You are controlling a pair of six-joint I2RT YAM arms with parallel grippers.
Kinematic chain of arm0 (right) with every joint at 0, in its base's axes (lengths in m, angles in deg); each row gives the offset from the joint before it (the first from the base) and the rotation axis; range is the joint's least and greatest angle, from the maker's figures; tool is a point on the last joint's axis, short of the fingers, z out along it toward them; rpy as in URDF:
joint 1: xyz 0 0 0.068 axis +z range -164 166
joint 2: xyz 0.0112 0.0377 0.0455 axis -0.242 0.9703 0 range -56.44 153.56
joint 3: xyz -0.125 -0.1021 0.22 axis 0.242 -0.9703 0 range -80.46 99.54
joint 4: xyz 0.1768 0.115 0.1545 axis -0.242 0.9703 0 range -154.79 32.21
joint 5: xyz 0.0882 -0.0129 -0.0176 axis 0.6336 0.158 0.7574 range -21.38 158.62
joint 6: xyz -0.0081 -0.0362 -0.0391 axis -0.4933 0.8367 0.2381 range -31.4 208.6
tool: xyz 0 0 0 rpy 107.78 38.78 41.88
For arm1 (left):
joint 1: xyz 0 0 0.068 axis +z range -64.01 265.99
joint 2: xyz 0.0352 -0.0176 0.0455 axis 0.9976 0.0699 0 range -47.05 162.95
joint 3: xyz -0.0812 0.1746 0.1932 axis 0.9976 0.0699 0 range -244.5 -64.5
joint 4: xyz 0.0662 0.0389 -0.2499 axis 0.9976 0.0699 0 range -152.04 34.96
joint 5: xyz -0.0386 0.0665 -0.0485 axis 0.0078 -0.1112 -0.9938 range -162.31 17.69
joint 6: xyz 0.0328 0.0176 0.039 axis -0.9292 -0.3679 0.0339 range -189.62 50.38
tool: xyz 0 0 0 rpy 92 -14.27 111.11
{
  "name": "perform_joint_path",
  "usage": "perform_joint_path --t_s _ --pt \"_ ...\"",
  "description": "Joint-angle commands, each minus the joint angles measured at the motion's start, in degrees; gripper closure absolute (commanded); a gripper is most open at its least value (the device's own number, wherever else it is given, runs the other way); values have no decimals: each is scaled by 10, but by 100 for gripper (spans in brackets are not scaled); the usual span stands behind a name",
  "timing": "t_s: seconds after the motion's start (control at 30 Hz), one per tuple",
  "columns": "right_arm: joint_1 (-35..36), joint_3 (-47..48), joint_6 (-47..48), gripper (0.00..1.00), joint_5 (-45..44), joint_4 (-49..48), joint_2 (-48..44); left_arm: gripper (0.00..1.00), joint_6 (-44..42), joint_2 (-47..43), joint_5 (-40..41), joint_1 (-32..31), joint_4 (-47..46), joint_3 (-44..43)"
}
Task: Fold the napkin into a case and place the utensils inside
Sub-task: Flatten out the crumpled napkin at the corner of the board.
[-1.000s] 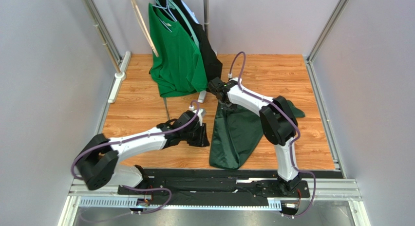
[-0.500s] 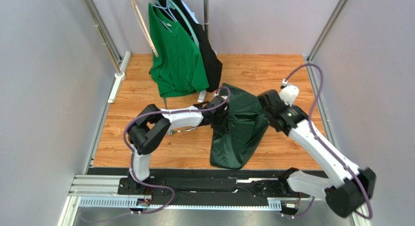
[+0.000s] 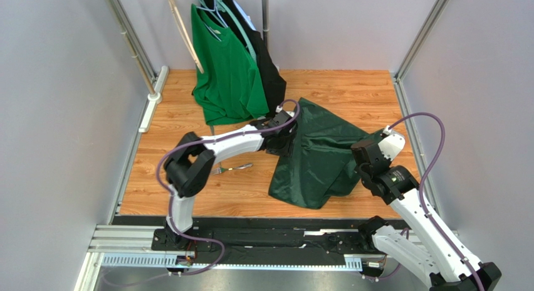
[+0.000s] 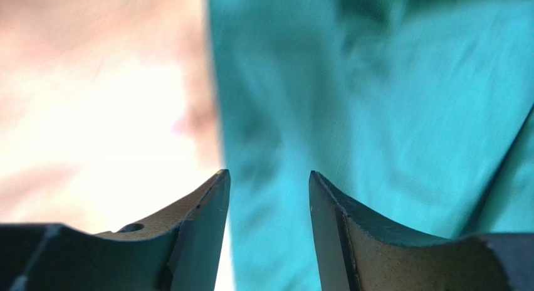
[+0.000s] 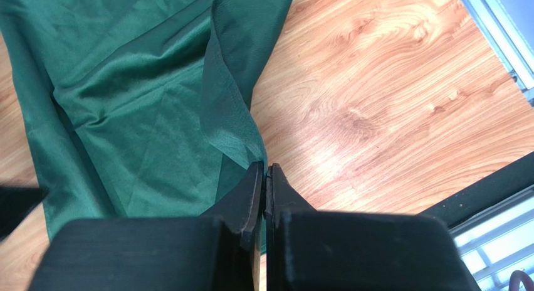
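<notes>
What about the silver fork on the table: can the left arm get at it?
Probably yes. The fork lies uncovered on the table close beside that arm, and the left claw is open at the napkin's edge. It would have to fold back toward itself, which looks tight.

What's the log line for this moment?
left tool: open, at napkin left edge | right tool: shut on napkin right edge | napkin: rumpled, no case yet | utensil: on table, outside

place: robot lab cell | cues: aluminium rails (image 3: pixel 125 242), grey panel walls (image 3: pixel 56 115)
</notes>
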Motion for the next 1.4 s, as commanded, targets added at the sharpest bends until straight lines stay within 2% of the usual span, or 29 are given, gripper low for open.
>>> perform_joint_path --t_s 0.0,0.03,0.13,0.2,0.47,0.7,1.03,1.07,1.1,1.17,1.2,1.27,1.3,1.37 --pt "-1 -1 -14 100 12 -9 -3 41 19 -169 41 -36 60 108" --pt "-1 -1 -14 100 14 -9 -3 39 34 -185 43 -41 67 150" --pt "-1 -1 -11 100 24 -9 -7 41 117 -208 37 -53 108 193" --pt "0 -6 -11 100 28 -9 -16 44 157 -201 28 -57 120 199" --pt "-1 -8 1 100 28 -14 -24 43 255 -176 29 -88 131 231" --pt "-1 -18 1 100 32 -17 -34 44 298 -182 35 -94 107 249" --pt "-1 -22 3 100 36 -20 -38 46 349 -128 31 -104 77 244" --pt "-1 -22 -1 100 35 -18 -39 48 355 -128 30 -104 71 255" --pt "-1 -22 -3 100 33 -17 -42 60 360 -132 27 -104 51 261" --pt "-1 -26 -13 100 31 -15 -45 67 358 -135 15 -104 21 273" --pt "-1 -26 -16 100 31 -15 -47 79 352 -141 22 -103 7 270" --pt "-1 -26 -35 100 17 -2 -54 89 328 -151 34 -101 -5 270" --pt "-1 -20 -42 100 -3 6 -67 97 291 -183 44 -101 -33 267" --pt "0 6 -52 100 -19 31 -98 100 261 -236 60 -102 -43 257"
